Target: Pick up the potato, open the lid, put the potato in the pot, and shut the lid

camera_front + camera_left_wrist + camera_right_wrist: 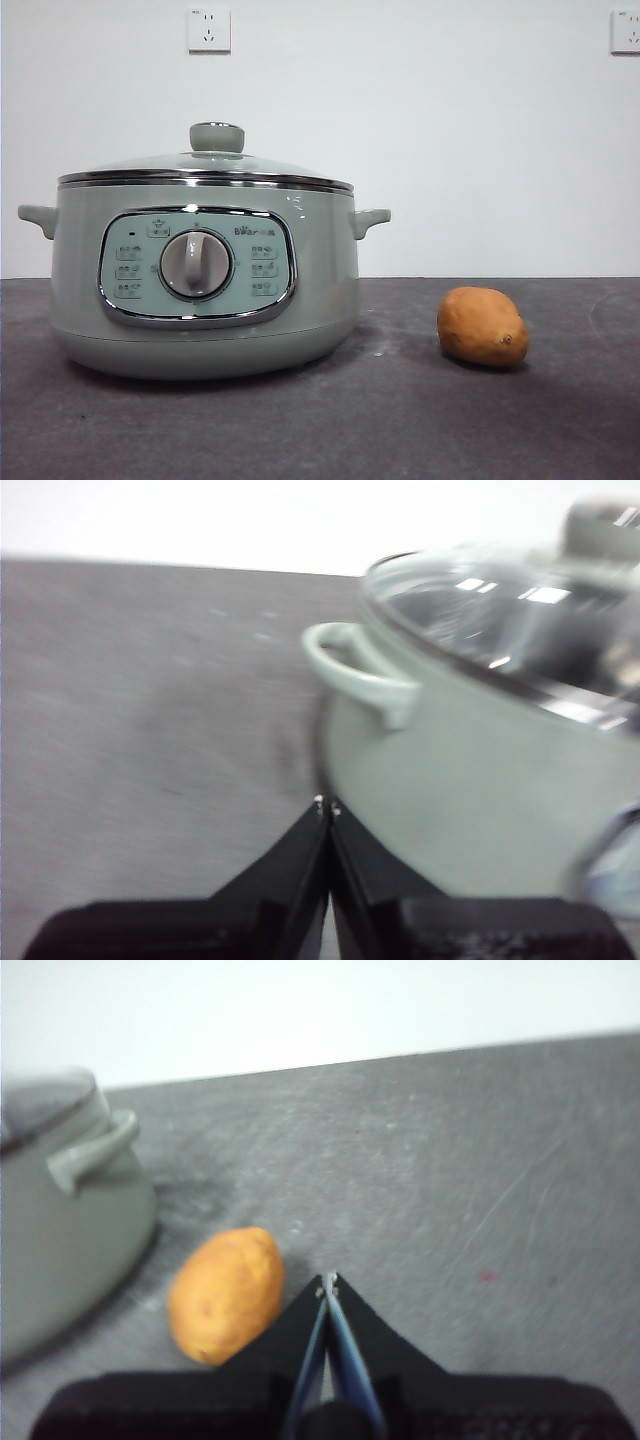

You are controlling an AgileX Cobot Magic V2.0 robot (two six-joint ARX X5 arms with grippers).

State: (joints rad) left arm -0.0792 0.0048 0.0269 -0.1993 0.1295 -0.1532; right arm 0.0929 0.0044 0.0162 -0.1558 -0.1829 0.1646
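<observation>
The pale grey-green pot [205,285] stands on the dark table, left of centre in the front view. Its clear glass lid [205,165] with a round knob [217,137] sits shut on it. The orange-brown potato [482,326] lies on the table to the pot's right, apart from it. My left gripper [327,805] is shut and empty, close beside the pot's wall [470,780] below a side handle [360,675]. My right gripper [327,1282] is shut and empty, just beside the potato [225,1293], with the pot [65,1210] beyond. Neither arm shows in the front view.
The dark grey table [400,420] runs to a white wall with two power sockets [209,29]. Bare tabletop lies in front of and to the right of the potato.
</observation>
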